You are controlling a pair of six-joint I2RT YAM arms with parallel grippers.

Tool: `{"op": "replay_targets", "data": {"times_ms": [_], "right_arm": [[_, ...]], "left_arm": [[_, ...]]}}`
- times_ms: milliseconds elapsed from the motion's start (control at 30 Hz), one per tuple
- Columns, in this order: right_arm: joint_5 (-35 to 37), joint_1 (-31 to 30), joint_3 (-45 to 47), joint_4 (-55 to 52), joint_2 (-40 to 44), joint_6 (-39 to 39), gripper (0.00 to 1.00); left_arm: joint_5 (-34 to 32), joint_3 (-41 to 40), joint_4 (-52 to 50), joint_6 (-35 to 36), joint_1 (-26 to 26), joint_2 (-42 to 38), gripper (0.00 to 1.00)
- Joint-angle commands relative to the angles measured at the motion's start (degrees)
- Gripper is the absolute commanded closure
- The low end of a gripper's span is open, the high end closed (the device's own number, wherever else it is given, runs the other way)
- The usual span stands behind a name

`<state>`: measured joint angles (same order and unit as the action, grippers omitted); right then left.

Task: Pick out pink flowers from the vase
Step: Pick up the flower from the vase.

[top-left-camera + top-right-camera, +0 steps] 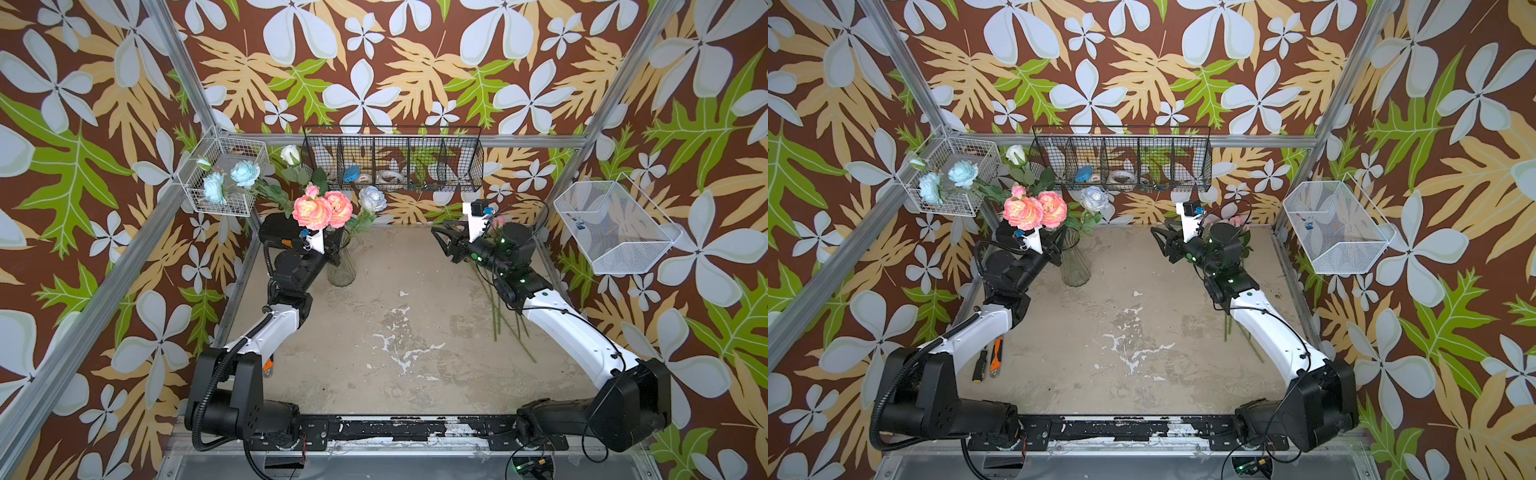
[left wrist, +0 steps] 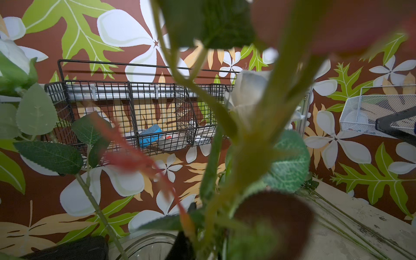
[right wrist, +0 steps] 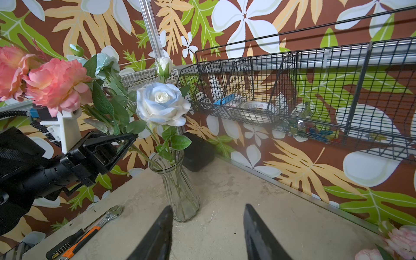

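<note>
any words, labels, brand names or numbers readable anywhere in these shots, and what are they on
No text here can be read for certain.
Tape rolls in the black wire basket: red print on the ring, too small and blurred to read.
Black tool handle on the table: pale dotted marks, nothing legible.
Arms, vase, flowers, white baskets: no lettering visible.

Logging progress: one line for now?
left gripper: at stems above glass vase, grip unclear | right gripper: open, empty | pink peonies: upright
</note>
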<state>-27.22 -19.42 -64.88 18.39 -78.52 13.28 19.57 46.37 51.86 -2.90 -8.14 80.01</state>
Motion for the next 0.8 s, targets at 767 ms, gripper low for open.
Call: {"op": "replay_targets", "data": {"times_ms": [767], "right_arm": [[-2.40, -0.44, -10.00, -3.70, 0.09, 1.05, 0.49]], "left_arm": [[5.81, 28.78, -26.89, 3.36, -0.12, -6.12, 0.92]]}}
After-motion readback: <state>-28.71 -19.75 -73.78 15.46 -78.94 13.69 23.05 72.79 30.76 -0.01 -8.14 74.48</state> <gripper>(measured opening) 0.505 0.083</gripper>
